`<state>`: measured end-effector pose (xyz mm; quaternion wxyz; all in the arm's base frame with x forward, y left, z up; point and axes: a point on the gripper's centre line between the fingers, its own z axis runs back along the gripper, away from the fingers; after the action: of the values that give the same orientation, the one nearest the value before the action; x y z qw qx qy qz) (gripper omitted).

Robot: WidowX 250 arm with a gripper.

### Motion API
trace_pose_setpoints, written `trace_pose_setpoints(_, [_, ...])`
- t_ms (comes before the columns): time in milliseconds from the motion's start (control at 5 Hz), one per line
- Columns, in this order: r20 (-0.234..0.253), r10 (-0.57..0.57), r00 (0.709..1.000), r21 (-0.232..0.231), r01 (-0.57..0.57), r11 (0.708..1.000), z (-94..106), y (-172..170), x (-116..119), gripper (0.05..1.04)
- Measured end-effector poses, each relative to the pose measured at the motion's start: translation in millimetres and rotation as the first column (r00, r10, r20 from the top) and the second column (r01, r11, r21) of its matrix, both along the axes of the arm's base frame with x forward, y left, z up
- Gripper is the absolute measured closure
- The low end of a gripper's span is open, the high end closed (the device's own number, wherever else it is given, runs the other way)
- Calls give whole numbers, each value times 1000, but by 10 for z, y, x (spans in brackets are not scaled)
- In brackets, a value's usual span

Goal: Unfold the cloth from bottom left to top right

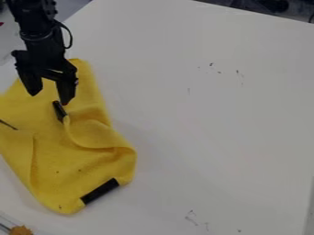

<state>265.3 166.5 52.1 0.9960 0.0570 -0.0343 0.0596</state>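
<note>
White tabletop [215, 137], spread across most of the frame, with small dark marks [191, 216] at the bottom right of centre.

Item, lower left corner: one rough orange-brown object [21, 230], cut by the frame edge.

Item, left side of the frame, lying on the tabletop: one yellow cloth [58, 170], rumpled, its left part beyond the frame. Long axis from upper left down toward the bottom, leaning slightly right. Near end rounded; far end narrower, behind the gripper. One raised fold [98, 140] curls across its middle toward the right edge.

Item, on the cloth's lower right border: one black strip [99, 191], slanting up to the right.

Item, left edge of the frame, over the cloth: one thin dark line [7, 125].

Item, mid-cloth, at the upper end of the fold: one short black piece [59, 111], upright with a slight tilt.

Item, upper left: one black gripper [49, 97], pointing down, fingers spread wide and grasping nothing. Its right-hand fingertip in the frame sits just beside the short black piece; contact cannot be told. Gripper and arm [38, 34] partly hide the cloth's far end.

Item, top right, past the table edge: dark objects [273, 5], indistinct.
</note>
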Motion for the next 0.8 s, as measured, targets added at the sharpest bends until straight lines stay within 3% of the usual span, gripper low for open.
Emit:
trace_pose_setpoints(400, [-22, 33, 999, -75, -35, 997, -305, -66, -33, 84])
trace_pose_setpoints(800, [-40, 27, 999, -70, -30, 997, -309, -40, -3, 84])
